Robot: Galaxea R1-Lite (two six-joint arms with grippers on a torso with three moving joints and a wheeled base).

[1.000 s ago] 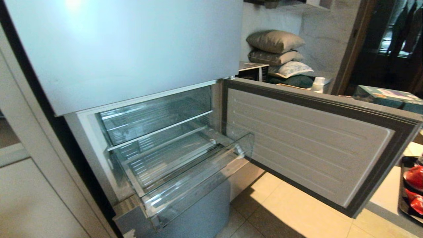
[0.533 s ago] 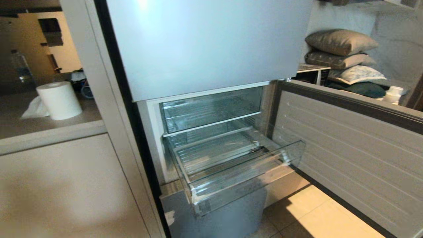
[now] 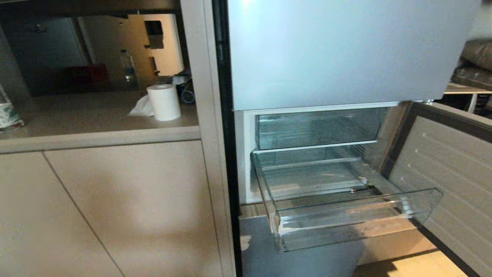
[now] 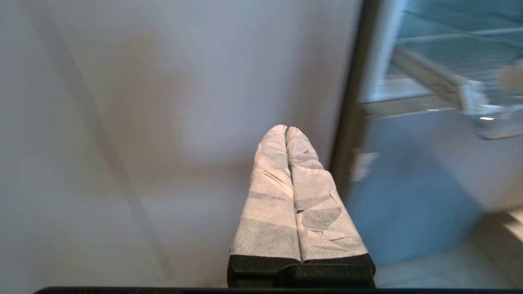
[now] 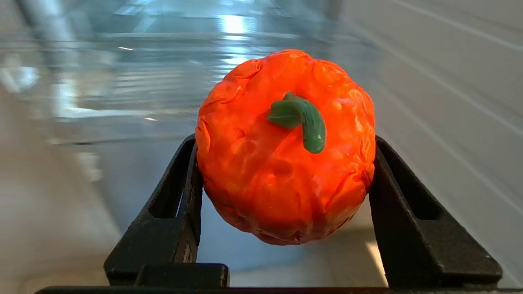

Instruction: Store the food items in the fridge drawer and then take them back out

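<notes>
A round, glossy red food item (image 5: pixel 261 175) with a green stem sits between the black fingers of my right gripper (image 5: pixel 286 143), which is shut on it and holds it off the ground. Beyond it in the right wrist view lies the blurred clear fridge drawer (image 5: pixel 163 81). In the head view the fridge drawer (image 3: pixel 357 223) is pulled out and nothing lies in it. My left gripper (image 4: pixel 286 129) has its white-wrapped fingers pressed together, empty, in front of a pale cabinet panel. Neither gripper shows in the head view.
The fridge's lower door (image 3: pixel 442 161) stands open on the right. A second clear drawer (image 3: pixel 319 129) sits above, pushed in. Left of the fridge are a beige cabinet (image 3: pixel 115 207) and a counter with a paper roll (image 3: pixel 164 102). Tiled floor (image 3: pixel 407 267) lies below the door.
The whole head view has swung left: the fridge now sits right of centre, the tray with red things has left the picture, and the counter has come in. The drawer stays pulled out.
</notes>
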